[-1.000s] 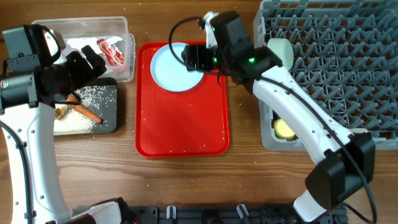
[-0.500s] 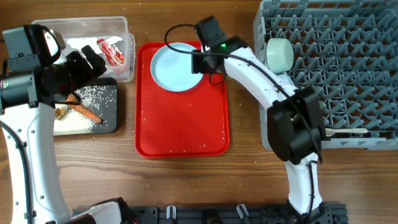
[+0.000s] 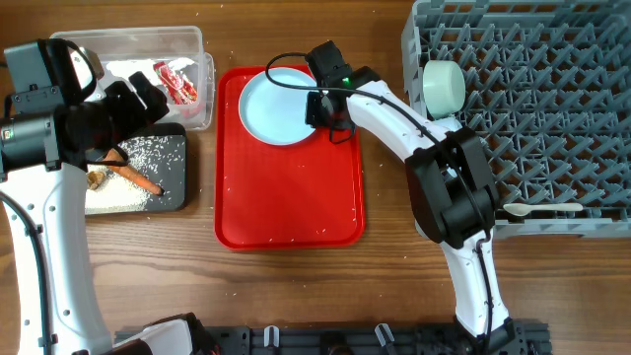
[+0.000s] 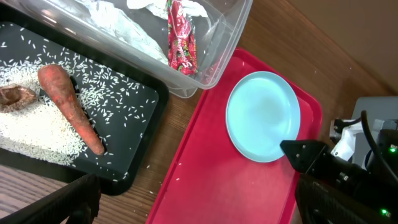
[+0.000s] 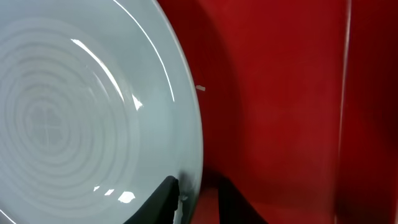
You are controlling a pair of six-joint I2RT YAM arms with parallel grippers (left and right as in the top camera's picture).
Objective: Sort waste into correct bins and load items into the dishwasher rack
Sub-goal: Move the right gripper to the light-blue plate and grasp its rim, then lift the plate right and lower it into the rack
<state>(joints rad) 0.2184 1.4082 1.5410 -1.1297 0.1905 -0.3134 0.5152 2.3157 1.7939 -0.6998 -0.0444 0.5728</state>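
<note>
The pale blue plate (image 3: 281,106) (image 4: 262,115) lies at the back of the red tray (image 3: 291,187). My right gripper (image 3: 320,108) (image 5: 198,186) is at the plate's right rim, one finger on top of the plate (image 5: 74,112) and the other just outside the edge, closing on it. My left gripper (image 3: 133,104) (image 4: 196,202) hangs open over the tub and black tray area with nothing between its fingers. The clear tub (image 3: 197,44) holds a red wrapper (image 4: 180,40) and crumpled paper (image 4: 118,25). The black tray (image 3: 175,138) holds a carrot (image 4: 71,106), rice (image 3: 113,195) and a brown scrap (image 4: 12,98).
The grey dishwasher rack (image 3: 532,118) stands at the right with a mint bowl (image 3: 442,87) on its left side and a white spoon (image 3: 542,208) near its front. Loose rice grains dot the red tray and the wood around it.
My right gripper moved down onto the plate's right rim and its jaws are closing on it; the right arm swung into a new pose. The left arm has not moved.
</note>
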